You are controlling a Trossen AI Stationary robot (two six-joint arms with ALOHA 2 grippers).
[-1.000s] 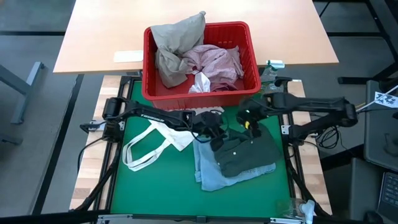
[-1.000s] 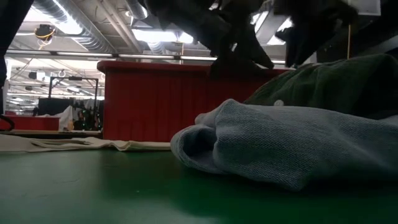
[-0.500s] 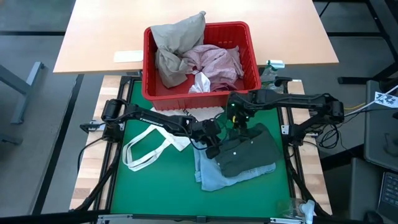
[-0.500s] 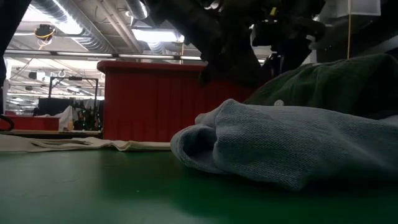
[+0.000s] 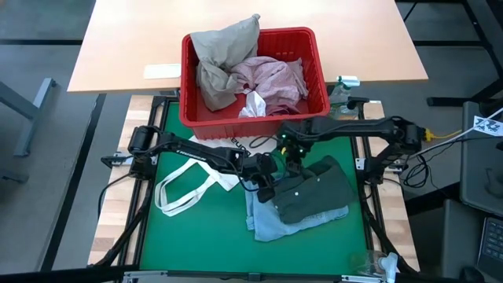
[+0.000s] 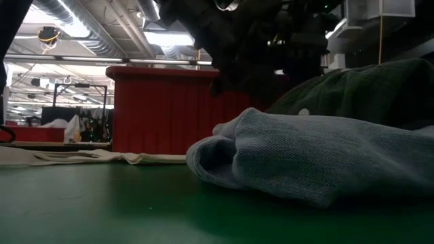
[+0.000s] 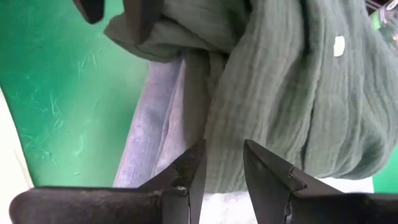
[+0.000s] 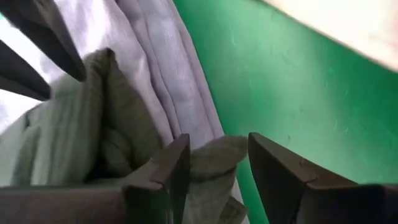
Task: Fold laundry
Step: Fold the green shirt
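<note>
A dark grey-green garment lies bunched on a light blue garment, which rests on the green mat. My left gripper is open just above the green garment's left edge. My right gripper is open at the garment's far-left corner, one finger on either side of it. I cannot tell whether either gripper touches the cloth. More laundry, beige, pink and white, fills the red basket. In the low view both grippers hang dark over the clothes pile.
The white tote bag lies flat on the mat left of the pile, under my left arm. The red basket stands across the mat's far edge. Bare mat shows toward the near edge. A small bottle stands at the far right.
My right gripper has come down and toward the table's left, rolling at the wrist, onto the green garment's far-left corner. My left gripper has tipped down and moved a little toward the near edge, closer to the garment. The clothes have not moved.
</note>
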